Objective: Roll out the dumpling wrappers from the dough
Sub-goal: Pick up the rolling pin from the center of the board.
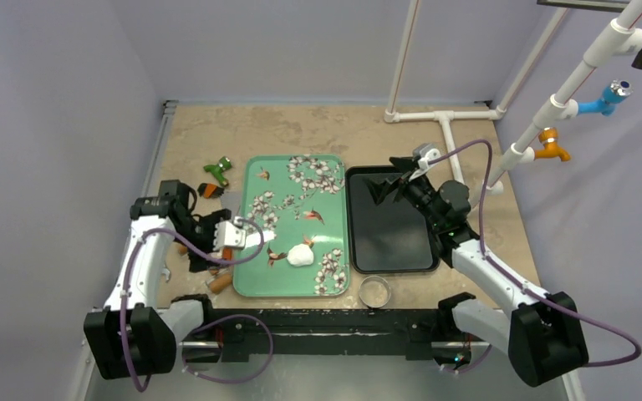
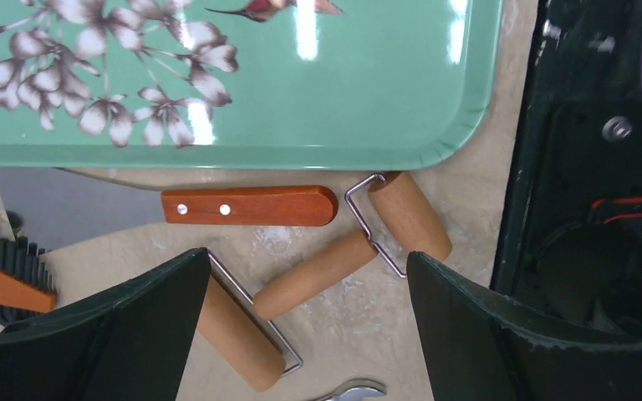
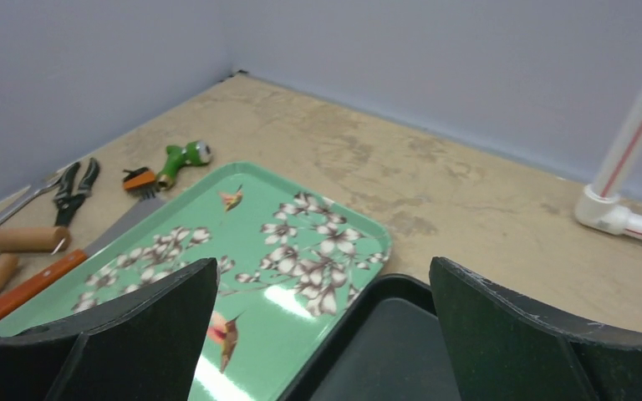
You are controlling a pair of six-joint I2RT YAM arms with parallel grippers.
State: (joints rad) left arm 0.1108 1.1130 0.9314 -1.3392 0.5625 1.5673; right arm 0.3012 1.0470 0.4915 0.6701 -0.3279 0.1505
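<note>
The dough (image 1: 300, 255) is a small white lump near the front of the green floral tray (image 1: 255, 288). No dumpling wrappers are in view. My left gripper (image 1: 204, 249) hangs open over the table just left of that tray. In the left wrist view its fingertips (image 2: 308, 255) straddle the handle of a wooden two-ended roller (image 2: 313, 274) lying below, without touching it. My right gripper (image 1: 384, 190) hovers open above the far end of the black tray (image 1: 389, 263). Nothing sits between its fingers (image 3: 324, 263).
Beside the roller lie a scraper with a red-brown handle (image 2: 251, 205), a small brush (image 2: 21, 280) and a metal tool (image 2: 355, 391). A green tool (image 1: 216, 171) sits further back. A metal ring cutter (image 1: 374, 291) rests at the front edge. White pipes (image 1: 443, 117) cross the back right.
</note>
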